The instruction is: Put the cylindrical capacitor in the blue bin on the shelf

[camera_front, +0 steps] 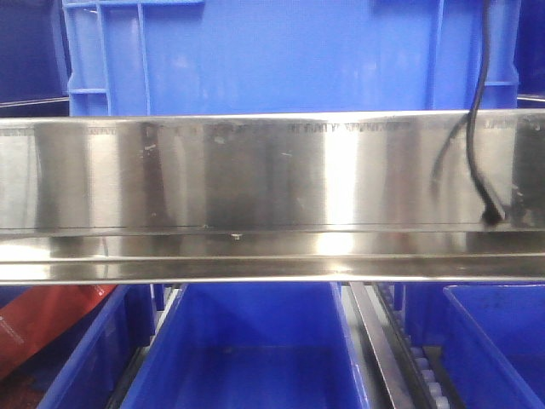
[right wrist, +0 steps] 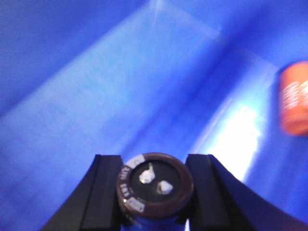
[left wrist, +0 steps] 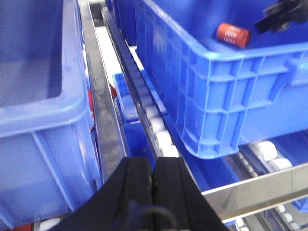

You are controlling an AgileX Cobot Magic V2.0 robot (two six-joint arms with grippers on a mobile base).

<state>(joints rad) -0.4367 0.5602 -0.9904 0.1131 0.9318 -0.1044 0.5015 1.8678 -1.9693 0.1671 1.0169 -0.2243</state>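
Observation:
The cylindrical capacitor (right wrist: 155,185), dark brown with pale markings and two silvery terminals on its end, sits between my right gripper's black fingers. The right gripper (right wrist: 154,160) is shut on it and holds it inside a blue bin (right wrist: 120,82), above the bin's floor. In the left wrist view part of the right gripper (left wrist: 284,17) shows as a dark shape over that blue bin (left wrist: 216,96) on the shelf's rollers. The shelf's shiny steel rail (camera_front: 272,179) fills the front view. My left gripper (left wrist: 154,166) is shut and empty, low between two bins.
An orange cylinder (left wrist: 233,34) lies in the same bin, also seen at right in the right wrist view (right wrist: 293,98). A black cable (camera_front: 481,85) hangs over the rail. More blue bins (camera_front: 247,349) sit on the lower tier; another bin (left wrist: 33,72) stands at left.

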